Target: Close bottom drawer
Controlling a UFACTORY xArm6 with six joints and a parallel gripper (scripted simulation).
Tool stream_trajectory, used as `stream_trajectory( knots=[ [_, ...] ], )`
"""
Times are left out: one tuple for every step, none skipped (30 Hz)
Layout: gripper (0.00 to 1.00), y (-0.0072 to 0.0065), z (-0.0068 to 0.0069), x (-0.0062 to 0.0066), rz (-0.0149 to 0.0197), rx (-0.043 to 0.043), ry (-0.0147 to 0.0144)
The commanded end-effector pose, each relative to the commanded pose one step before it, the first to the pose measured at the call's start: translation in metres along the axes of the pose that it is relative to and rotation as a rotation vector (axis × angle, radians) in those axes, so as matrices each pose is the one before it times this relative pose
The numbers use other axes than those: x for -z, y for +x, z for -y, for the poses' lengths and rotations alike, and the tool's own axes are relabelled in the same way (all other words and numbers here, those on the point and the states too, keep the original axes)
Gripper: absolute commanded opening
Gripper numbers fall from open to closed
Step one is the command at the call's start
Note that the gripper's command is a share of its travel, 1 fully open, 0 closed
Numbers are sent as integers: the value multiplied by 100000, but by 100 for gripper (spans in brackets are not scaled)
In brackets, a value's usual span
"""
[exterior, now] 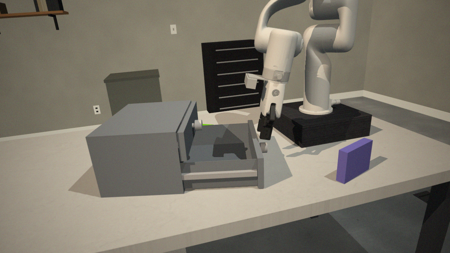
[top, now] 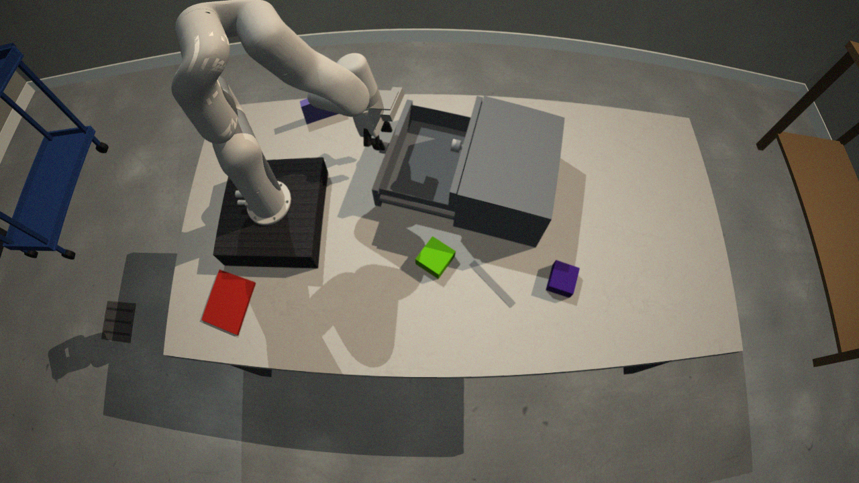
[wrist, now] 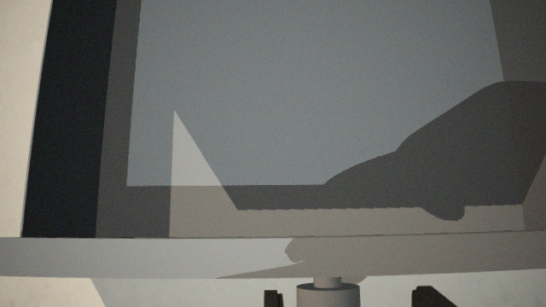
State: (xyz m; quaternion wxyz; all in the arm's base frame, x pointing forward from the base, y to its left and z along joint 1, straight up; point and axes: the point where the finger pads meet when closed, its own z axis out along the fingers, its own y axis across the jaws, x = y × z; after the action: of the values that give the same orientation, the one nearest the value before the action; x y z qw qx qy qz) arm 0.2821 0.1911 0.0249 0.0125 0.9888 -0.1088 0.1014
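Bottom drawer point(exterior: 220, 157) is seen pulled well out of cabinet point(exterior: 135, 147) on worktop point(exterior: 94, 216). Claw point(exterior: 265, 125) is held apart, empty, just above drawer knob point(wrist: 328, 294).

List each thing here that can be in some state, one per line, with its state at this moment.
bottom drawer: pulled far out, nothing seen inside.
top drawer: shut.
bottom drawer's knob: free, lying between the fingers, ungripped.
gripper: open, holding nothing, just outside the drawer front.
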Motion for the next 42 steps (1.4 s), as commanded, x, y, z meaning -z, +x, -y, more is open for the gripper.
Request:
stream_trajectory(
  knots=[
    [60, 39, 117, -474, -450, -81, 245],
    [60, 0, 0, 0, 0, 0, 0],
    [60, 0, 0, 0, 0, 0, 0],
    [60, -10, -1, -62, -4, -1, -2],
    [60, -10, -1, -57, -2, 0, -1],
    [60, -9, -1, -51, -1, 0, 0],
    [60, -9, -1, -46, 0, 0, 0],
    [60, -8, 0, -41, 1, 0, 1],
    [60, -7, 0, -35, 1, 0, 1],
    [60, -6, 0, -30, 2, 0, 1],
    [60, -5, 0, -25, 2, 0, 1],
    [60, -4, 0, -20, 2, 0, 1],
    [60, -3, 0, -16, 1, 0, 1],
    [60, -3, 0, -12, 1, 0, 1],
    [60, -2, 0, -8, 1, 0, 0],
    [60, -1, 0, -5, 1, 0, 0],
    [60, -1, 0, -3, 0, 0, 0],
    [60, 0, 0, -1, 0, 0, 0],
    [60, 0, 0, 0, 0, 0, 0],
    [60, 0, 0, 0, 0, 0, 0],
    [60, 0, 0, 0, 0, 0, 0],
    [60, 0, 0, 0, 0, 0, 0],
    [60, 0, 0, 0, 0, 0, 0],
    [60, 0, 0, 0, 0, 0, 0],
    [60, 0, 0, 0, 0, 0, 0],
    [60, 0, 0, 0, 0, 0, 0],
    [60, 0, 0, 0, 0, 0, 0],
    [60, 0, 0, 0, 0, 0, 0],
    [60, 0, 0, 0, 0, 0, 0],
    [60, 0, 0, 0, 0, 0, 0],
    [60, -1, 0, 0, 0, 0, 0],
    [60, -4, 2, 1, 0, 0, 0],
    [60, -9, 4, 2, 0, 0, 0],
    [60, -16, 7, 3, 0, 0, 0],
    [60, -22, 9, 5, 0, 0, 0],
    [60, 0, 0, 0, 0, 0, 0],
    [60, 0, 0, 0, 0, 0, 0],
    [60, -26, 11, 6, 0, 0, 0],
    [60, -29, 13, 6, 0, 0, 0],
    [60, -31, 13, 7, 0, 0, 0],
    [60, -29, 12, 6, 0, 0, 0],
    [60, -26, 11, 6, 0, 0, 0]
  ],
)
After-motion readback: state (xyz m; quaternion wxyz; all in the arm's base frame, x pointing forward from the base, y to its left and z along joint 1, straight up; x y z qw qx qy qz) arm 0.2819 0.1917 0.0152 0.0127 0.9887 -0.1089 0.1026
